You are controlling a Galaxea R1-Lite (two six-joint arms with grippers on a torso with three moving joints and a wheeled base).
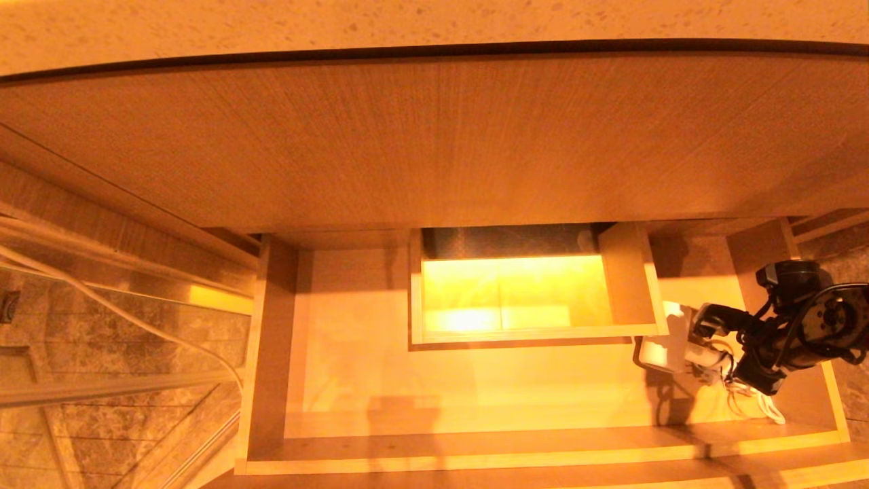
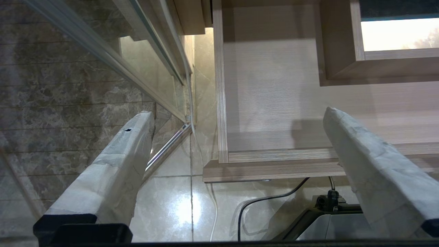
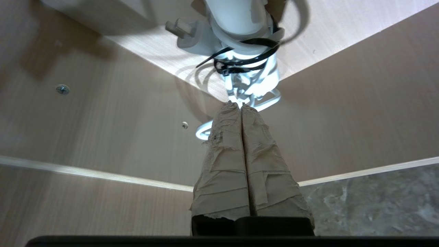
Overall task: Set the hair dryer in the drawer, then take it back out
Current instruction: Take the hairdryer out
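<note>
hair dryer (image 1: 669, 346): right-centre of the head view, inside the open drawer (image 1: 339, 380), long axis roughly level, barrel toward frame left | right gripper (image 3: 241, 107): fingers pressed together on its bundled white cord (image 3: 252, 91) | left gripper (image 2: 236, 164): fingers apart, holding nothing, beside the drawer's left corner

drawer (image 1: 339, 380) pulled open | boxed cut-out (image 1: 529, 292) at drawer's mid-back | hair dryer (image 1: 672, 346) inside drawer, right of cut-out
</note>
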